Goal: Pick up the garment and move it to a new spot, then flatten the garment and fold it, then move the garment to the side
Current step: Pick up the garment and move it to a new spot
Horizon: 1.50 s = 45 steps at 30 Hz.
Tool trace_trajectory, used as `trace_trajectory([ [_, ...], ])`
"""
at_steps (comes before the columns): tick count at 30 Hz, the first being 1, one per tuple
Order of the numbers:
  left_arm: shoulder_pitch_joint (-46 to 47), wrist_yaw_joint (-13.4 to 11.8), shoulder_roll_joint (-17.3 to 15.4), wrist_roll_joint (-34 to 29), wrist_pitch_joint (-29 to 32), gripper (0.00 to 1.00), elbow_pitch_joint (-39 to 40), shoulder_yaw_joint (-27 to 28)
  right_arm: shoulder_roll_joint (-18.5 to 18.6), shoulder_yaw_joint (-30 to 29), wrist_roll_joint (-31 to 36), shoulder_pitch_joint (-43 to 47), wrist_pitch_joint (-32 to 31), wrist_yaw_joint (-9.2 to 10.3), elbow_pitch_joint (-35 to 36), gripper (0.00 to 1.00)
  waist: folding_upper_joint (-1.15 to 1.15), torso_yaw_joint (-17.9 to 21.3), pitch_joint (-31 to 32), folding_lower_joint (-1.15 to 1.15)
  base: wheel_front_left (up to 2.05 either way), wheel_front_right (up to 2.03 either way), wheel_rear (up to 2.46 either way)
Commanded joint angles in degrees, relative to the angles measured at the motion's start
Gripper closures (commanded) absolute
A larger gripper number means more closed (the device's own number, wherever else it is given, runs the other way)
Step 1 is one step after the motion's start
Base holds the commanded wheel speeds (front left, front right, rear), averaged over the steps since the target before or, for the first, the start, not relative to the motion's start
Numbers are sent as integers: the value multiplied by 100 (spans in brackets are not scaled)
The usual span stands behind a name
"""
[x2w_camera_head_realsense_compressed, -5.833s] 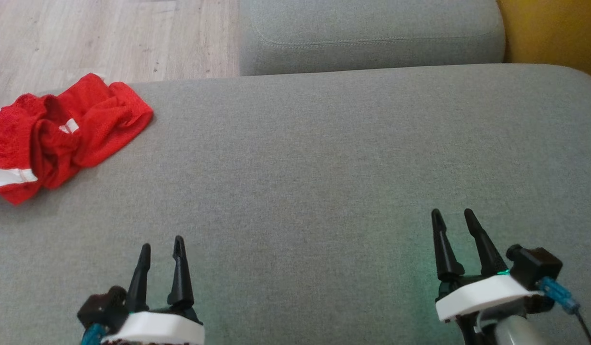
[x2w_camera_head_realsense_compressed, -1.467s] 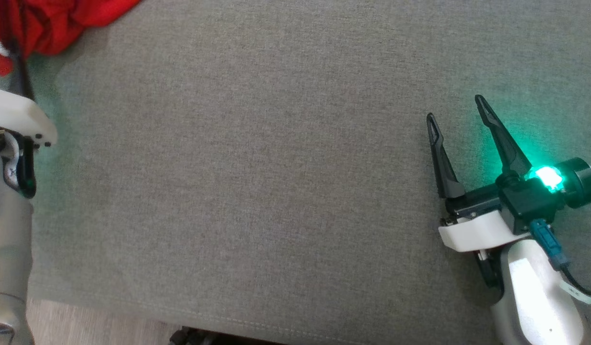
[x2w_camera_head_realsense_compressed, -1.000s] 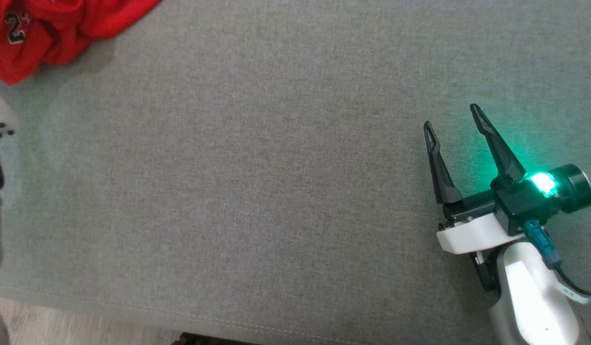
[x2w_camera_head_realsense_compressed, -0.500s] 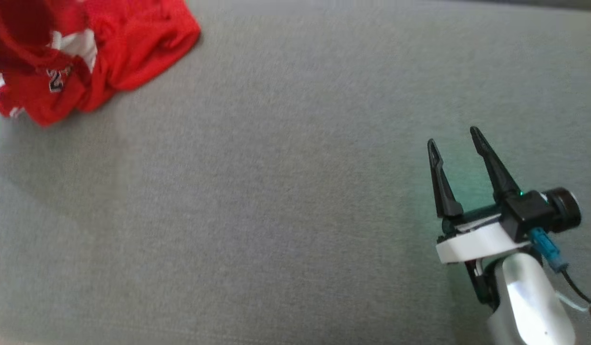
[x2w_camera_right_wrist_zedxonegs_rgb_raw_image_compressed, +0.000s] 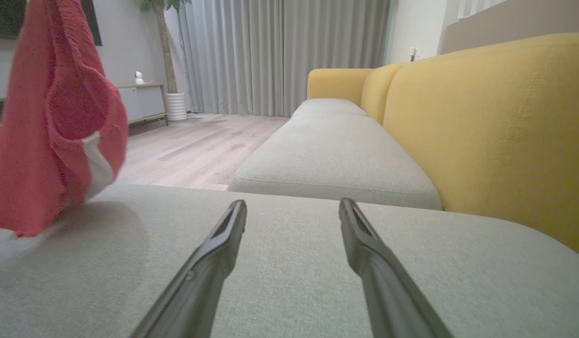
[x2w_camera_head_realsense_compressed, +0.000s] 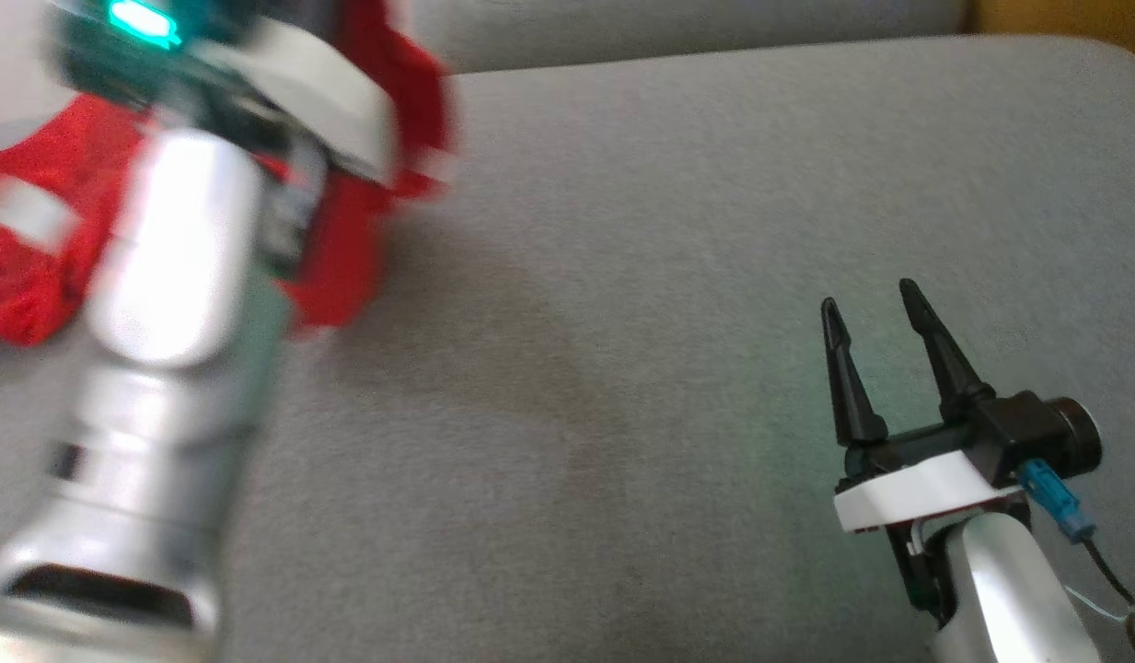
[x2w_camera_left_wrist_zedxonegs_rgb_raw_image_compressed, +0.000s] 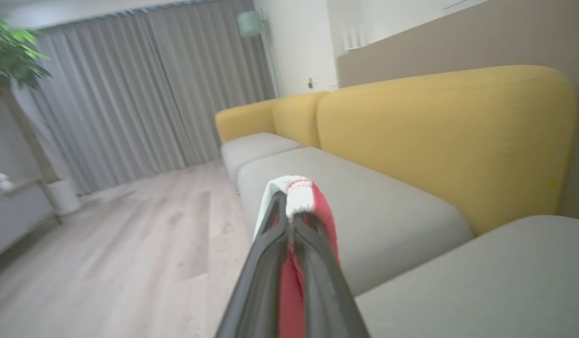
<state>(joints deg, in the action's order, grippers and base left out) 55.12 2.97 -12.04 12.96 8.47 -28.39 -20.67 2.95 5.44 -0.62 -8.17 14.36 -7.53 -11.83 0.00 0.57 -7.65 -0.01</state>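
Your left gripper clamped the red garment, which hung over the grey sofa seat; your right gripper stood wide and empty.

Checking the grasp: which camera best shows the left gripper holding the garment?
Left wrist view: the left gripper is shut on the garment's hem. Head view blurs it behind the forearm; right wrist view shows it hanging.

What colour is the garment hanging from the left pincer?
The garment is red with white trim, clearest in the right wrist view.
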Motion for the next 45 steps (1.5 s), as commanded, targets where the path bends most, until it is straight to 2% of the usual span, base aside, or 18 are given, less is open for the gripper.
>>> trace_trajectory([
  [1, 38, -64, 29, 75, -63, 100, 202, 74, -7, 174, -43, -132, 62, 4, 194, 0, 0, 264, -134, 1, 0, 0, 0],
  [2, -142, -95, 423, 162, -156, 100, 123, -88, -7, 234, -58, -183, 62, 4, 190, 0, 0, 420, -277, 1, 0, 0, 0],
  [5, -368, -123, 770, 247, -360, 100, -124, -408, -7, 330, -114, -292, 63, 4, 191, 0, 0, 661, -484, 1, 0, 0, 0],
  [10, -663, -200, 909, 619, -675, 100, -508, -1211, -7, 444, -191, -451, 63, 4, 148, 0, 0, 985, -784, 1, 0, 0, 0],
  [15, -812, -498, 914, 1257, -937, 100, -638, -2213, -7, 487, -237, -514, 63, 4, 69, 0, 0, 1114, -921, 1, 0, 0, 0],
  [16, -830, -556, 914, 1377, -1004, 73, -649, -2377, -7, 487, -240, -519, 63, 4, 53, 0, 0, 1113, -931, 1, 0, 0, 0],
  [17, -851, -596, 914, 1512, -1049, 0, -659, -2529, -7, 481, -241, -524, 63, 4, 38, 0, 0, 1104, -937, 1, 0, 0, 0],
  [23, -784, -771, 915, 2134, -1277, 0, -716, -3183, -7, 372, -195, -487, 63, 4, -25, 0, 0, 910, -861, 1, 0, 0, 0],
  [29, -779, -823, 915, 2476, -1755, 0, -806, -3421, -7, 234, -105, -383, 63, 4, -67, 0, 0, 620, -640, 1, 0, 0, 0],
  [35, -1007, -859, 870, 2597, -2230, 0, -971, -3233, -7, 98, 17, -251, 63, 4, -80, 0, 0, 383, -287, 1, 0, 0, 0],
  [39, -1375, -935, 641, 2576, -2332, 0, -793, -2936, -7, -55, 92, -121, 63, 4, -76, 0, 0, 213, -13, 1, 0, 0, 0],
  [45, -2163, -1133, 284, 2386, -2344, 0, -112, -2345, -7, -218, 127, 104, 63, 4, -83, 0, 0, 4, 288, 1, 0, 0, 0],
])
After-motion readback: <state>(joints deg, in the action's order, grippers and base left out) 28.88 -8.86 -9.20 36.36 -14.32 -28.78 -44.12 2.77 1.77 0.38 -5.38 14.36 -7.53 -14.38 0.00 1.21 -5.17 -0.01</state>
